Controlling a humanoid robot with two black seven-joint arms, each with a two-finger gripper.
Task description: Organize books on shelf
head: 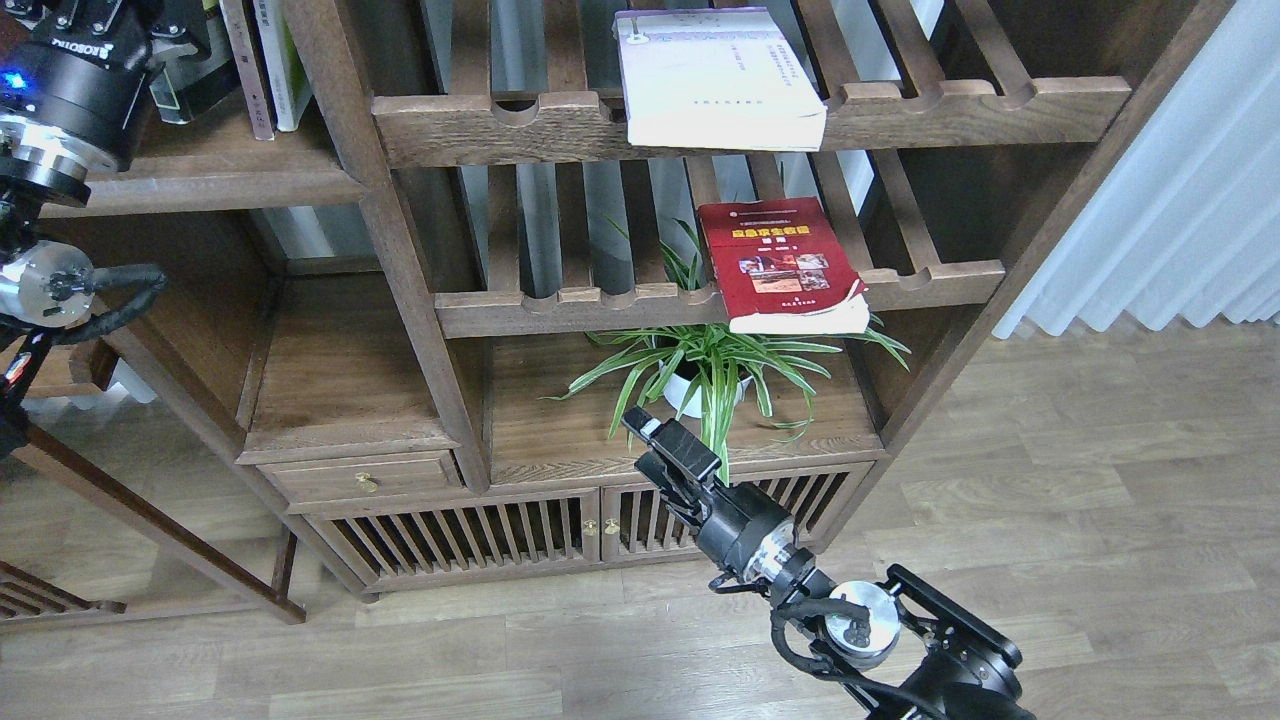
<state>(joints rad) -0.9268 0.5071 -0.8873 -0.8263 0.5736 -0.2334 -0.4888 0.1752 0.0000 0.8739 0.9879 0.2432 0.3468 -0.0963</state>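
The white book point(715, 75) lies flat on the upper slatted rack and sticks out over its front rail. The red book point(785, 265) lies flat on the middle slatted rack, also overhanging. The grey-black book with a yellow-green panel point(195, 70) stands on the solid dark-brown shelf point(200, 178) at the upper left, next to two upright thin books point(268, 60). My left arm's far end point(120, 25) is right beside that book, but its fingers are cut off by the frame's top. My right gripper point(640, 422) hangs low in front of the cabinet, empty, with its fingers seen as one dark block.
A spider plant in a white pot point(700, 375) stands on the lower board just beyond my right gripper. A thick upright post point(390, 230) separates the left shelves from the slatted racks. Cabinet doors and a drawer point(365, 480) are below. A white curtain point(1170, 200) hangs at the right.
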